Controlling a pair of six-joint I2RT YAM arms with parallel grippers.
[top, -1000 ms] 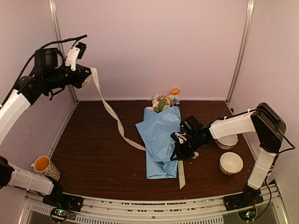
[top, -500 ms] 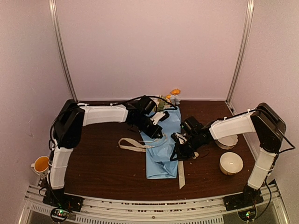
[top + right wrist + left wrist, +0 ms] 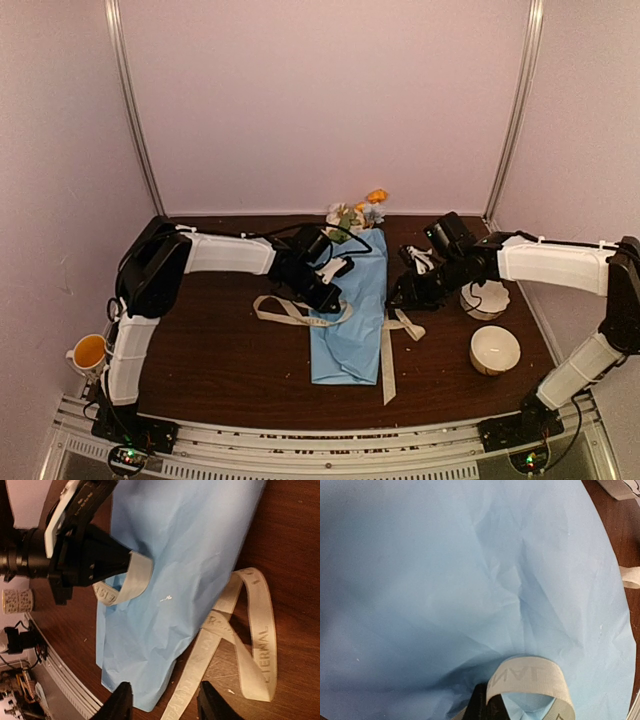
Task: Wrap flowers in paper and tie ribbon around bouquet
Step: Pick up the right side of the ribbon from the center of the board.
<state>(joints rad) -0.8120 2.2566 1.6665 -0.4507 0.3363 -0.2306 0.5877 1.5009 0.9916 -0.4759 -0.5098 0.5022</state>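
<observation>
Bearing bouquet (image 3: 350, 310): dark, perhaps wooden table (image 3: 200, 350), pale-walled

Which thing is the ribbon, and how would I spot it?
On the dark brown table, find the blue paper bouquet in the middle. The ribbon is the flat cream strip looping out on both sides of it. Its printed lettering and long, thin shape set it apart from the round white bowls nearby.

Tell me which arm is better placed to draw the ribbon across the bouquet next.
Left, probably. The left tool is shut on the ribbon at the edge of the bouquet; the right tool hangs open above the loose loop, holding nothing.
</observation>
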